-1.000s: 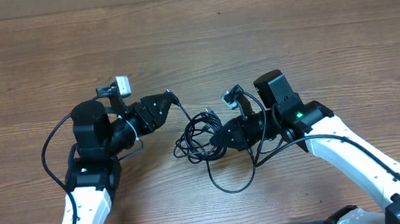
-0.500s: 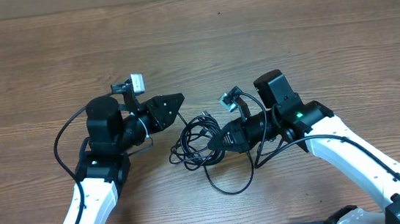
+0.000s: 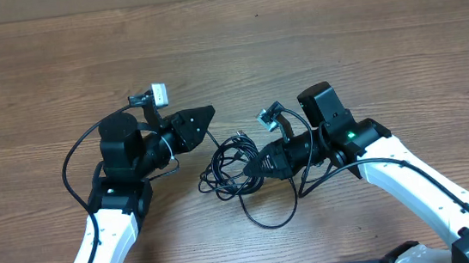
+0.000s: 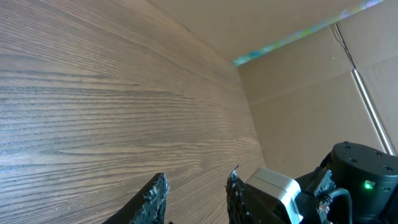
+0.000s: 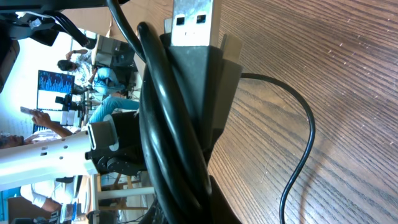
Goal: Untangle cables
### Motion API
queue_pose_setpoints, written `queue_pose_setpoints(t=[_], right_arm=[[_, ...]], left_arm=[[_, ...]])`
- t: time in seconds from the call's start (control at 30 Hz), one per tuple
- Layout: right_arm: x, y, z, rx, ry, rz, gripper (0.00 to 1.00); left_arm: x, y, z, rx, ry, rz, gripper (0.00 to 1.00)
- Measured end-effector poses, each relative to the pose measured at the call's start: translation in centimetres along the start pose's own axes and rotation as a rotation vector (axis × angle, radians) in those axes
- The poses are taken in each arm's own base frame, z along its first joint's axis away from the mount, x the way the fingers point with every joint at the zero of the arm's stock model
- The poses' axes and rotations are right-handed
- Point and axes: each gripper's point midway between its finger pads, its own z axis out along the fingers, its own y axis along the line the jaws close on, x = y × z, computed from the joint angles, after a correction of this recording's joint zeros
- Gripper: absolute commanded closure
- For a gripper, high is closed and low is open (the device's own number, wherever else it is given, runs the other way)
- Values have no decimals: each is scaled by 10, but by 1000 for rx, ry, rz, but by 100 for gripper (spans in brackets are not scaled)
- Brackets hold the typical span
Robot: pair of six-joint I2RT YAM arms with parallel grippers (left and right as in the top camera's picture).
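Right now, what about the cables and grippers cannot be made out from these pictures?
Overhead: how the cables cross; strands too thin, overlapping, partly under the right gripper.
Right wrist: close cables and USB plug fill the frame, hiding the tangle.
Left wrist: left gripper cut by bottom edge; no cables visible.

Open table (image 3: 312, 38) beyond tangled cables (image 3: 226, 165)

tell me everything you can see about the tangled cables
The cables are thin, black, glossy cords bunched in loose overlapping loops held above the wooden table, between the two arms. One long strand sweeps out in a wide curve toward the near edge. The right gripper is shut on the bundle's right side; its wrist view shows several strands and a silver USB plug pressed together. The left gripper is open and not touching them.
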Motion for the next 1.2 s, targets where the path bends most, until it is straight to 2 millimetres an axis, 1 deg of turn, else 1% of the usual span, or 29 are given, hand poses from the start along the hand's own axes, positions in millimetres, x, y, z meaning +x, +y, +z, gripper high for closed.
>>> queue_pose_setpoints(t=[0.03, 0.07, 0.1, 0.17, 0.23, 0.33, 0.53, 0.67, 0.77, 0.9, 1.03, 1.1, 1.2], right_arm=[[0, 0, 0, 1, 0, 1, 96], [0, 0, 0, 2, -1, 0, 96], [0, -1, 0, 3, -1, 0, 96], [0, -1, 0, 6, -1, 1, 96], [0, -1, 0, 8, -1, 2, 96], [0, -2, 0, 10, -2, 1, 96], [-3, -9, 0, 53, -15, 23, 96], [-4, -12, 0, 68, -22, 35, 96], [-4, -13, -1, 78, -25, 49, 96], [-5, -14, -1, 81, -30, 85, 96], [-6, -14, -1, 83, -34, 117, 96], [-6, -15, -1, 85, -36, 140, 96], [-6, -14, -1, 78, -35, 161, 96]], left_arm=[[0, 0, 0, 0, 1, -1, 69], [1, 1, 0, -3, 5, -5, 73], [3, 2, 0, -7, 12, -11, 81], [7, 6, 0, -23, 27, -26, 91], [10, 10, -1, -35, 43, -43, 95], [10, 15, -5, -45, 48, -67, 96], [5, 17, -11, -26, 47, -84, 96], [4, 5, -13, 40, 65, -60, 96], [7, -5, -14, 94, 94, -44, 96], [17, -15, -12, 132, 137, -36, 96], [36, -27, -4, 159, 196, -18, 96], [46, -26, 0, 137, 223, -27, 96], [62, -13, 5, 50, 253, -49, 96]])
